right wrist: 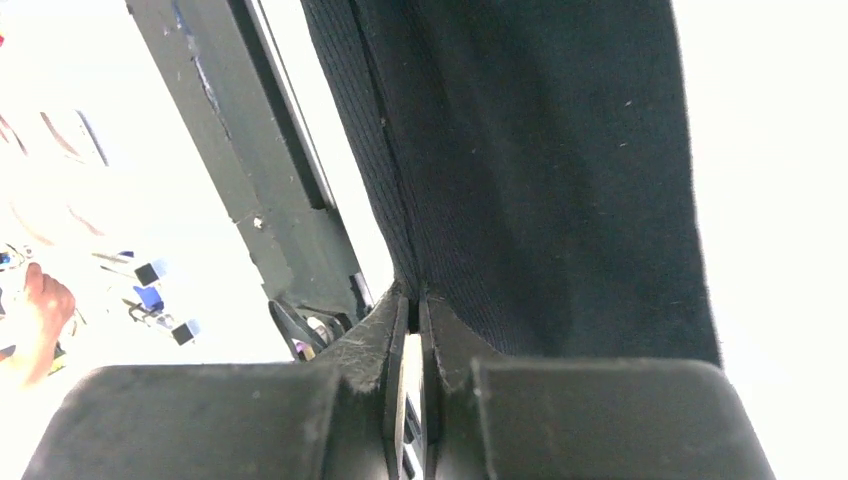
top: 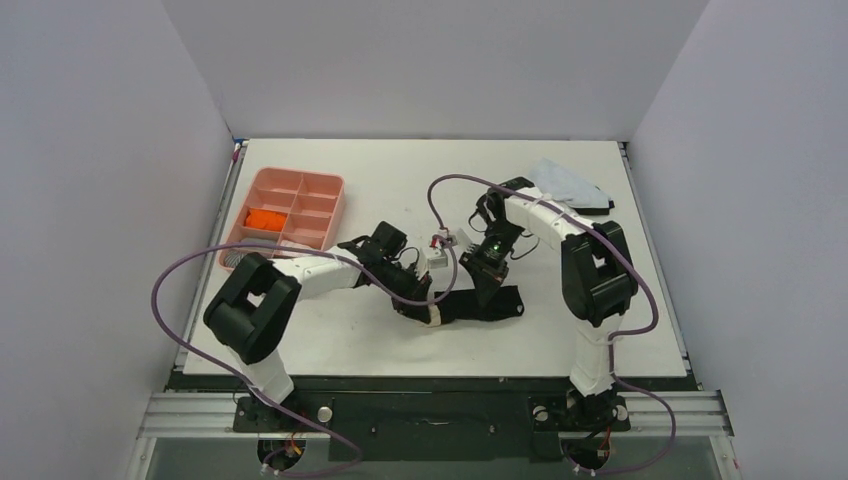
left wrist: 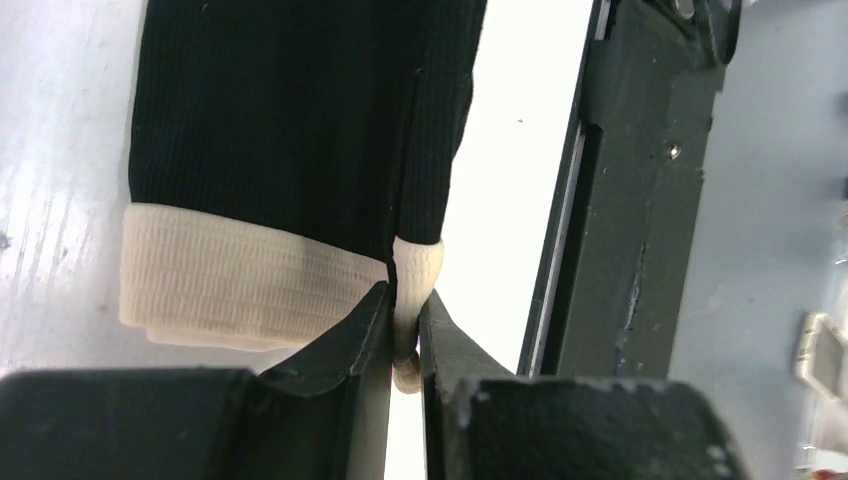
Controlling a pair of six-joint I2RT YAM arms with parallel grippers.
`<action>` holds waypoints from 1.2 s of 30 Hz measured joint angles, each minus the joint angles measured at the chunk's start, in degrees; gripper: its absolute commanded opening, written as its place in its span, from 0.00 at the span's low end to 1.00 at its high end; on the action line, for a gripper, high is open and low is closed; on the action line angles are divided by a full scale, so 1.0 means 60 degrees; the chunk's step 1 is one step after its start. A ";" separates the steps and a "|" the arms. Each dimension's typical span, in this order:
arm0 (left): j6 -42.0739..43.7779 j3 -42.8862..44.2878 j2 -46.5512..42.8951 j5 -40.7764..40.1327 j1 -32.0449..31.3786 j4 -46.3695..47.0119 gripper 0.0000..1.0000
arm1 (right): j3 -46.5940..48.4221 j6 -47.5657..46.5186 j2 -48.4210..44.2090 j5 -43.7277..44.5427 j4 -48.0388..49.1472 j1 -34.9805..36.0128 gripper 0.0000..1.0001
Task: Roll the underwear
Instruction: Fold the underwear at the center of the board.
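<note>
The black underwear [top: 490, 303] lies near the front middle of the white table [top: 330, 345], stretched flat between the two arms, with its beige waistband [top: 436, 316] at its left end. In the left wrist view the ribbed black cloth [left wrist: 280, 110] ends in that waistband [left wrist: 240, 280], and one folded corner of the band is clamped between the tips of the left gripper [left wrist: 405, 335], whose jaws are nearly together on it. The right gripper [right wrist: 412, 315] is closed on a fold of the black fabric [right wrist: 540, 150] at the garment's near edge; the crease runs straight down into its fingertips. The orange underwear [top: 265, 218] sits as a small bundle in a left-hand compartment about midway along the pink tray [top: 342, 210], which stands at the table's far left, well apart from the black garment; what its other compartments hold is too small to tell. The left arm reaches rightward and low across the table, its wrist bent to the waistband; the right arm folds back leftward from its raised elbow and points down at the cloth. Purple cables [top: 165, 290] loop off both arms. A pale grey-blue cloth [top: 562, 180] lies in the far right corner, and a dark frame [top: 430, 385] runs along the table's near edge.
</note>
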 measured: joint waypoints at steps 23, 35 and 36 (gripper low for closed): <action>-0.2237 0.1319 0.1963 0.0266 0.0965 0.0113 0.44 | 0.1486 0.0149 0.1989 0.0375 0.0197 -0.0794 0.00; -0.1851 0.0874 0.1366 0.0331 0.0976 0.1133 0.98 | 0.1432 -0.0929 0.2124 0.0295 -0.0219 -0.1082 0.00; -0.1796 0.0776 0.1231 0.0328 0.0976 0.1304 0.98 | 0.1428 -0.1162 0.2124 0.0222 -0.0401 -0.1100 0.00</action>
